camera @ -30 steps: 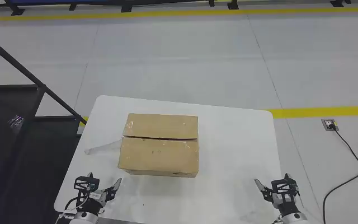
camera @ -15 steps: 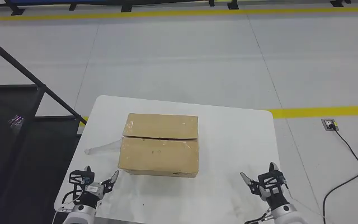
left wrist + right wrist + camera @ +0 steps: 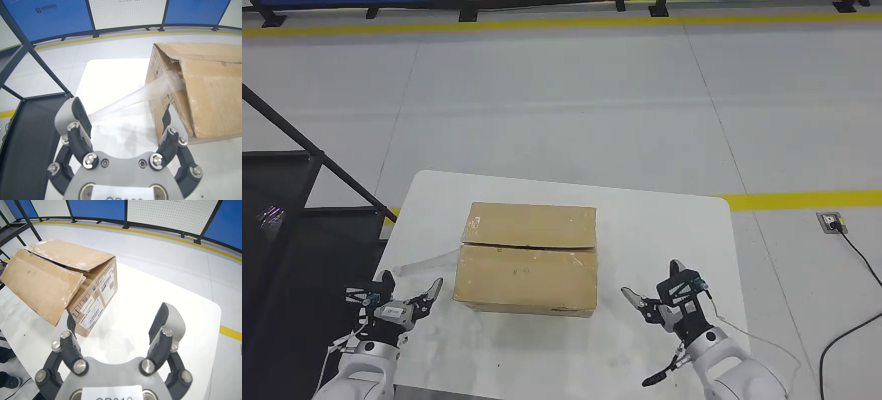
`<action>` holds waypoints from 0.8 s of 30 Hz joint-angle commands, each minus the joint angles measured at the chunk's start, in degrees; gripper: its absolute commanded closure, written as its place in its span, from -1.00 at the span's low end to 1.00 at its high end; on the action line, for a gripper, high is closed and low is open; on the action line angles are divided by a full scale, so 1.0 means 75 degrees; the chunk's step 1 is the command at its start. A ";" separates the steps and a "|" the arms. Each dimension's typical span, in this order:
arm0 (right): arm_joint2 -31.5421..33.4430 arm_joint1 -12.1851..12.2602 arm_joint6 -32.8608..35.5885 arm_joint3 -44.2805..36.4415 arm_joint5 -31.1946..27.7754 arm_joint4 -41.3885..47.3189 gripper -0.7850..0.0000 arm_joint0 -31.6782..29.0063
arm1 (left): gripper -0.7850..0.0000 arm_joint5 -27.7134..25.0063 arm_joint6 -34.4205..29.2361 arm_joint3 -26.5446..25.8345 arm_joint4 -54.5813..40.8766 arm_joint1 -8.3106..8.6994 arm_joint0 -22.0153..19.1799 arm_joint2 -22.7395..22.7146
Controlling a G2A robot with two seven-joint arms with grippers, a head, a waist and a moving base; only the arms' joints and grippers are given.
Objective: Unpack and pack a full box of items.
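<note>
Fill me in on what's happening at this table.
A two-armed robot faces a cardboard box in the middle of the white table. The box's top flaps lie down but loose, and a strip of clear tape trails off one end. The left gripper and right gripper flank the box, open and holding nothing.
</note>
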 commanded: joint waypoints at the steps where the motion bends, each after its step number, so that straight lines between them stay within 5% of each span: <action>1: 0.0000 0.0000 0.0000 0.0001 0.0000 0.0000 -1.00 0.0000 | -1.00 0.0000 0.0000 0.0000 0.0000 0.0000 0.0000 0.0000; 5: -0.0035 -0.0005 -0.0114 0.0013 -0.0143 0.0135 -1.00 0.0008 | -1.00 0.0026 -0.0016 0.0010 -0.0023 -0.0005 -0.0013 0.0011; 10: -0.0206 -0.0057 -0.0181 0.0954 -0.1900 0.2559 -1.00 0.0823 | -1.00 0.0102 -0.0193 0.0272 -0.0142 -0.0050 -0.0476 0.0330; 15: -0.0479 -0.0109 0.0919 0.2107 -0.2894 0.4852 -1.00 0.1981 | -1.00 0.0063 -0.0125 0.0504 -0.0184 -0.0086 -0.0775 0.0559; 24: -0.1050 -0.0211 0.2409 0.3821 -0.3313 0.7199 -1.00 0.3408 | -1.00 0.0036 -0.0083 0.0519 -0.0378 -0.0118 -0.0762 0.0580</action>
